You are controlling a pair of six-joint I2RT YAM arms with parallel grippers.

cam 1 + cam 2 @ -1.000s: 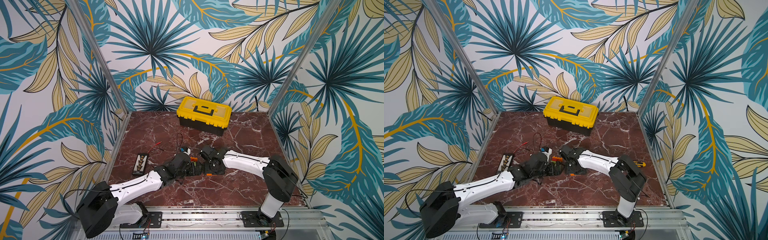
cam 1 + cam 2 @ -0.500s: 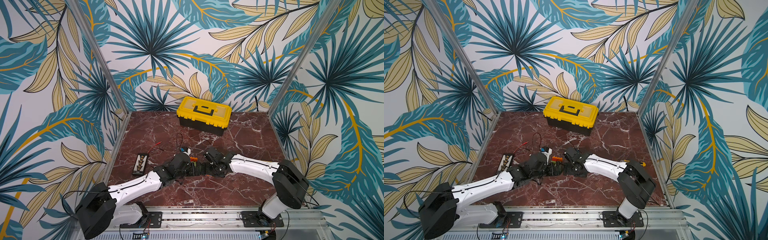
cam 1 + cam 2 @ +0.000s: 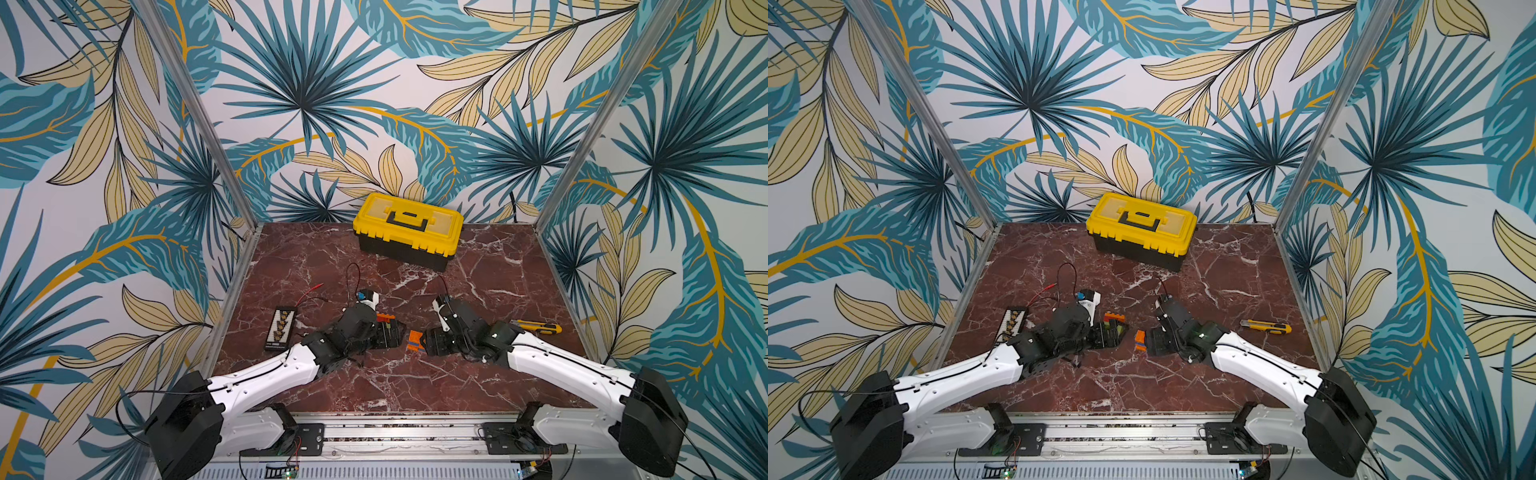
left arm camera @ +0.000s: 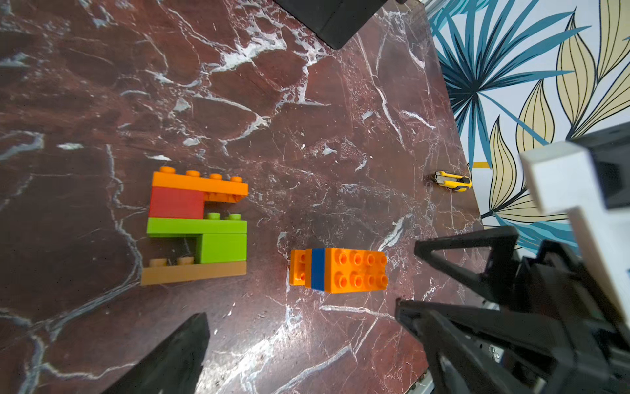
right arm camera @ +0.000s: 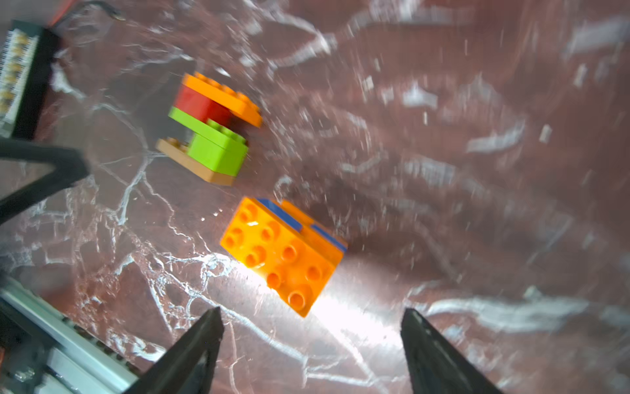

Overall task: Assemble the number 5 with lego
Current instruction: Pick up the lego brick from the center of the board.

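While both jaws gape empty, right jaws sit just beside orange-blue block — left jaws farther — its long axis slanting across gap.

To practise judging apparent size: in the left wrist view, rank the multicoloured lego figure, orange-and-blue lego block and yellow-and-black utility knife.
1. Multicoloured lego figure
2. Orange-and-blue lego block
3. Yellow-and-black utility knife, smallest-looking partly because it lies farther off

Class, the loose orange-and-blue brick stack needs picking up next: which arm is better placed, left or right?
Probably right: the right gripper is open, aimed at the orange-and-blue brick stack just beyond its fingertips. The left gripper is at the five-shaped build.
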